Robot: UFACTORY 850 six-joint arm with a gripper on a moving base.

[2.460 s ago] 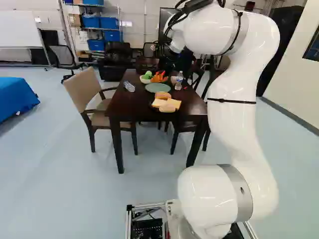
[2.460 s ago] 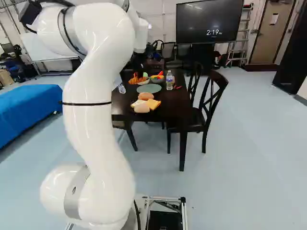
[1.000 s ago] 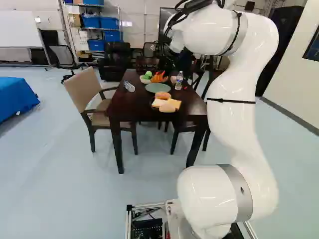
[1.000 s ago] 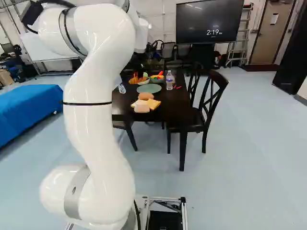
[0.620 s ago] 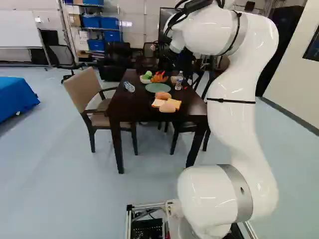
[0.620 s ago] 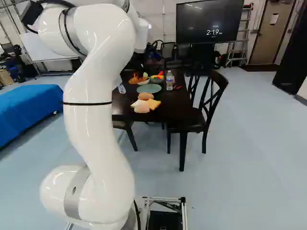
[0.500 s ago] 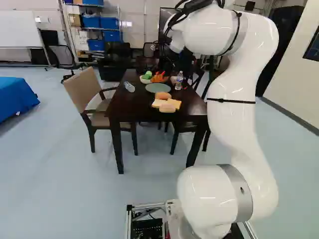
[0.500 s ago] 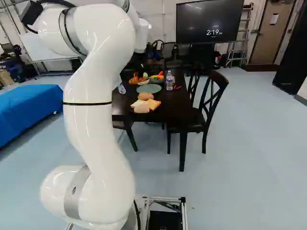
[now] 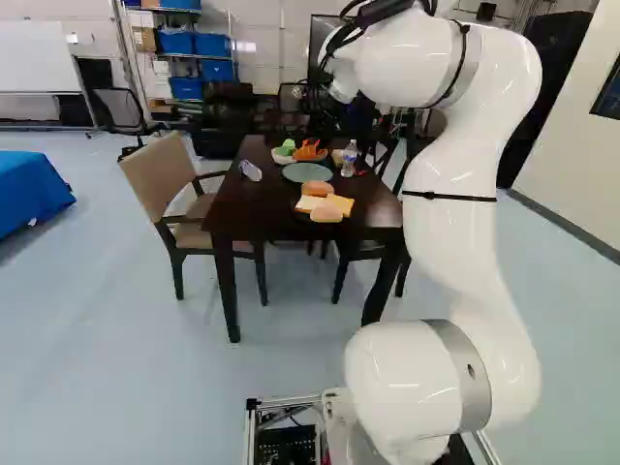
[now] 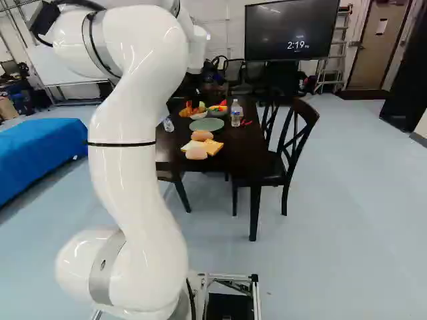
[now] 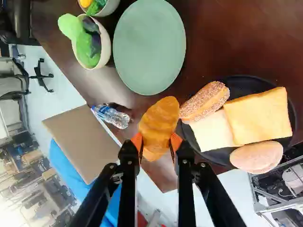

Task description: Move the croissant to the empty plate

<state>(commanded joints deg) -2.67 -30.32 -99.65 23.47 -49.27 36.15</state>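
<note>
Pinched the croissant [image 11: 159, 124] between 2 black fingers with orange pads [image 11: 137, 141], gripping from both sides near 1 end and leaving the other end poking out ahead. Held it up over the dark wooden table [image 9: 257, 208] in the gripper [image 9: 311, 141], not over the empty plate [image 11: 149, 46]. Saw that round, pale green plate lying flat, ahead of the fingertips in the wrist view.

Had 2 bowls next to the plate in the wrist view: 1 bowl [image 11: 106, 47] with green and dark purple food, and 1 more bowl [image 11: 111, 7] with yellow and green food. Saw a black plate [image 11: 241, 81] on the other side of the croissant, bearing a sugary bun [image 11: 206, 100], a pale slice of bread [image 11: 213, 131], a yellower slice [image 11: 258, 116] and a smooth bun [image 11: 257, 157]. Saw a bottle [image 11: 111, 116] lying on its side near the table edge, and another bottle [image 10: 235, 113] standing upright near the empty plate in the right base view. Noticed small red things [image 10: 247, 123] just beside the upright bottle. Also spotted a beige chair [image 9: 163, 179] left of the table in the left base view, and a dark wooden chair [image 10: 293, 147] right of it in the right base view.
</note>
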